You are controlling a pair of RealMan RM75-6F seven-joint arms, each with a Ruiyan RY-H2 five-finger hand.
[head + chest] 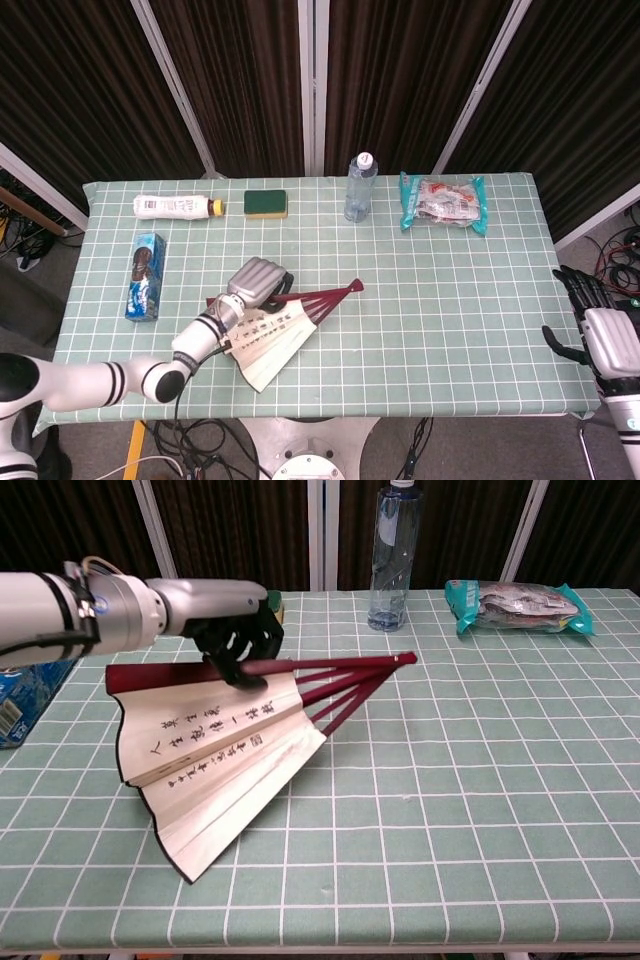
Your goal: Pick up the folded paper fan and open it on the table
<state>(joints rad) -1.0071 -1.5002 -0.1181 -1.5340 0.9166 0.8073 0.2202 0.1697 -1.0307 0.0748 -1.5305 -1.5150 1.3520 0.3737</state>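
Taking the paper fan (215, 745) as the landmark: well to its left lies a blue snack box (145, 276), and behind that, at the table's far edge, a white bottle with a yellow cap (176, 206) on its side. The fan itself sits near the front edge of the green checked table (480, 810), partly spread, its cream leaf with dark writing fanned toward the front and its red ribs converging at a pivot on the right.

The left hand (232, 630) grips the fan's upper red guard stick, fingers curled over it; in the chest view the held edge looks raised while the lower leaf seems to rest on the cloth.

Behind the fan are a green sponge (265, 203) and a clear water bottle (360, 186), and further right a snack packet (442, 203). Well to the right of the fan, off the table's corner, the right hand (598, 335) hangs with fingers apart, holding nothing.

The likely trouble: nothing pins the fan's lower guard, so a further pull on the top stick may drag the whole fan instead of spreading it. The grip is on a thin stick, which could slip out or twist, and a hard tug might tear the paper folds.
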